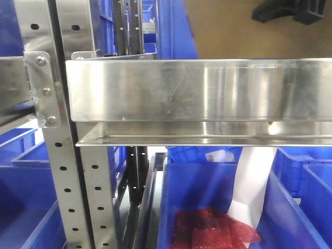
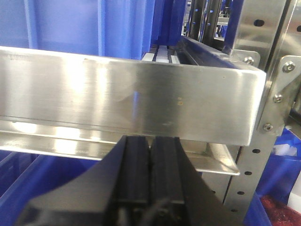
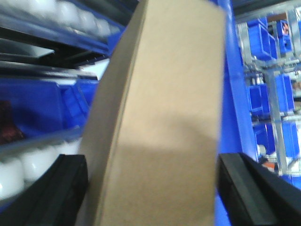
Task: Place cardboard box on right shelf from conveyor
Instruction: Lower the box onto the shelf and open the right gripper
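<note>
A blue bin [image 1: 207, 202] is holding red material [image 1: 212, 228] beneath the right shelf [image 1: 197, 88]. The right tool [image 3: 150, 188] is pinching the cardboard box [image 3: 169, 117]; the left tool [image 2: 150, 155] is sitting pressed together below the shelf lip.

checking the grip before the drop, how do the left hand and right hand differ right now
The left hand has its black fingers pressed together with nothing between them; the right hand has its fingers spread wide around the cardboard box. The left hand sits just below the right shelf lip; the right hand's view shows white rollers and blue bins behind the box. Both have black fingers.
</note>
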Controlling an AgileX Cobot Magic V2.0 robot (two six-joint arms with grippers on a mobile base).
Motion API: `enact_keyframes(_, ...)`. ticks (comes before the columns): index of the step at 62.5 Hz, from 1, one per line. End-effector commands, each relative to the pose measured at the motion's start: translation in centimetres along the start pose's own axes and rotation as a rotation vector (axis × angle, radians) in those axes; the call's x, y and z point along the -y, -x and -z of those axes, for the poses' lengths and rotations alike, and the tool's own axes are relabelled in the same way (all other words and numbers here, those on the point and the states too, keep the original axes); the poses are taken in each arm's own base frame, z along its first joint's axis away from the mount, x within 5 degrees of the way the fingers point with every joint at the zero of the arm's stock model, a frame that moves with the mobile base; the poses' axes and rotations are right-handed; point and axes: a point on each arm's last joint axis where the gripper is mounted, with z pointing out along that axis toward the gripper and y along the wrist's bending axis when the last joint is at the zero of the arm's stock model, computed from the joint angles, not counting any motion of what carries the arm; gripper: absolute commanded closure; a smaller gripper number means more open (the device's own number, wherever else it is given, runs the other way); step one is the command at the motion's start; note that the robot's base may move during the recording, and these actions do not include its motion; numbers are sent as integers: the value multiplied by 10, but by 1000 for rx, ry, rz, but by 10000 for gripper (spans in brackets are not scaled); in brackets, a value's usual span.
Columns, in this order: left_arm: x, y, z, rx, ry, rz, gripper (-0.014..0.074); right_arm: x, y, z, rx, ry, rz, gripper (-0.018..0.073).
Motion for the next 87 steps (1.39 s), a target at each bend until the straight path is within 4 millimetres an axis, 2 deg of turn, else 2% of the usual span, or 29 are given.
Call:
enact_keyframes(1, 0, 9, 1, 97, -3, 10, 715, 21, 19, 14, 105, -119, 4, -74)
enact_keyframes(8, 0, 9, 1, 97, -3, 10, 715, 17, 25, 12, 126, -103, 11, -74)
enact_keyframes(17, 0, 9, 1, 97, -3, 10, 715, 8, 23, 10, 76, -25, 16, -74)
enact_keyframes(25, 0, 9, 1, 97, -3, 10, 715, 1, 28, 15, 59, 37, 21, -74)
enact_keyframes(37, 0, 9, 1, 97, -3, 10, 715, 1, 44, 31, 125, 28, -2, -74)
enact_keyframes(50, 0, 9, 1, 97, -3, 10, 715, 11, 45, 52, 146, -12, -107, -74)
enact_keyframes(62, 0, 9, 1, 97, -3, 10, 715, 23, 46, 76, 191, -84, -119, -71)
enact_keyframes(66, 0, 9, 1, 97, -3, 10, 715, 24, 45, 80, 188, -87, -125, -32)
enact_keyframes(73, 0, 9, 1, 97, -3, 10, 715, 22, 42, 82, 149, -54, -135, 157)
enact_keyframes(77, 0, 9, 1, 97, -3, 10, 715, 19, 39, 82, 119, -24, -160, 341)
enact_keyframes(80, 0, 9, 1, 97, -3, 10, 715, 16, 37, 81, 92, 4, -222, 511)
enact_keyframes(81, 0, 9, 1, 97, -3, 10, 715, 16, 36, 81, 87, 9, -250, 528)
enact_keyframes(84, 0, 9, 1, 97, -3, 10, 715, 16, 34, 81, 67, 19, -350, 489)
enact_keyframes(87, 0, 9, 1, 97, -3, 10, 715, 17, 29, 81, 35, 22, -493, 498)
